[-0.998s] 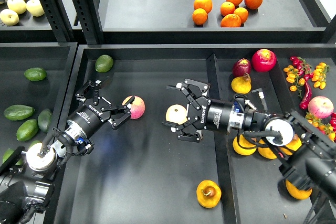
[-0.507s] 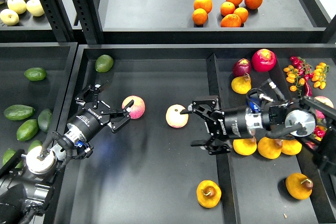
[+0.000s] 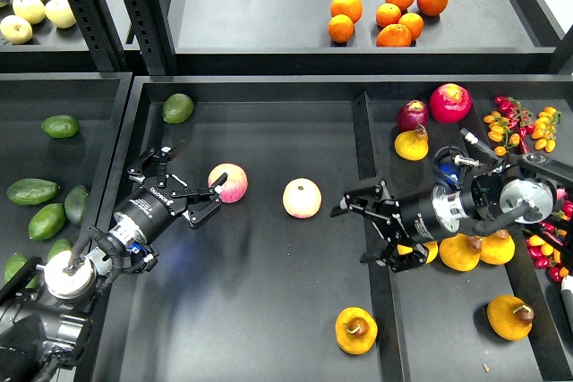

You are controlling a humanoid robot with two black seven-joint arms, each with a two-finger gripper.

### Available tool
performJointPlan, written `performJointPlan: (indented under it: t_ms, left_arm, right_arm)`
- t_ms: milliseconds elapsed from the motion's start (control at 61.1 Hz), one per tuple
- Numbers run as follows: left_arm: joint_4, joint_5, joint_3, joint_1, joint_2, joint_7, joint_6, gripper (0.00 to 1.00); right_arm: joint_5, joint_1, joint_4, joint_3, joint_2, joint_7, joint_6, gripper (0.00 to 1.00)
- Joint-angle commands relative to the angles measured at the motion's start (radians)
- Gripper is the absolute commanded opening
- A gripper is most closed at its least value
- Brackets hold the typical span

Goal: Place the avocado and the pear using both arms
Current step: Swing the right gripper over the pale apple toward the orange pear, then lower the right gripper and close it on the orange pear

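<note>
Several dark green avocados (image 3: pixel 31 191) lie in the left bin, clear of both grippers. A yellow-orange pear (image 3: pixel 356 330) with a dark stem hollow lies at the front of the middle tray (image 3: pixel 269 310); more pears (image 3: pixel 510 317) lie in the right bin. My left gripper (image 3: pixel 190 181) is open and empty, with one fingertip right beside a pink-yellow apple (image 3: pixel 228 182). My right gripper (image 3: pixel 365 232) is open and empty over the divider (image 3: pixel 361 145) between the middle tray and the right bin. It is to the right of a second apple (image 3: pixel 302 198).
A rounder, lighter green fruit (image 3: pixel 177 107) lies at the tray's back left. Oranges (image 3: pixel 385 11) and pale yellow apples (image 3: pixel 27 8) sit on the rear shelf. The right bin holds red fruits (image 3: pixel 449 102); chillies and small tomatoes (image 3: pixel 524 131) lie in a bin farther right.
My right gripper has pulled back to the right, from around the middle apple to over the divider. The apple stays put. My left gripper has barely moved.
</note>
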Motion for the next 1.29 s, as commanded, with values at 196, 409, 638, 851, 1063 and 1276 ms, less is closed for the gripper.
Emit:
performJointPlan:
  t_ms: [196, 409, 638, 851, 1063, 1276]
  left_arm:
    - [0.004, 0.000, -0.001, 0.001, 0.000, 0.000, 0.000, 0.99]
    - [0.008, 0.000, -0.001, 0.003, 0.000, 0.000, 0.000, 0.99]
    - [0.008, 0.000, -0.001, 0.005, 0.000, 0.000, 0.000, 0.99]
    - [0.008, 0.000, -0.001, 0.005, 0.000, 0.000, 0.000, 0.99]
    - [0.008, 0.000, -0.001, 0.006, 0.000, 0.000, 0.000, 0.99]
    - [0.007, 0.000, -0.001, 0.011, 0.000, 0.000, 0.000, 0.99]
  right_arm:
    - [-0.047, 0.000, -0.007, -0.104, 0.007, 0.000, 0.000, 0.99]
    - [-0.050, -0.005, -0.022, -0.153, 0.013, 0.000, 0.000, 0.99]
    - [-0.091, -0.034, -0.067, -0.163, 0.044, 0.000, 0.000, 0.99]
    - [-0.099, -0.058, -0.102, -0.159, 0.078, 0.000, 0.000, 0.99]
    - [-0.102, -0.078, -0.137, -0.155, 0.117, 0.000, 0.000, 0.99]
    - [-0.109, -0.089, -0.153, -0.153, 0.130, 0.000, 0.000, 0.99]
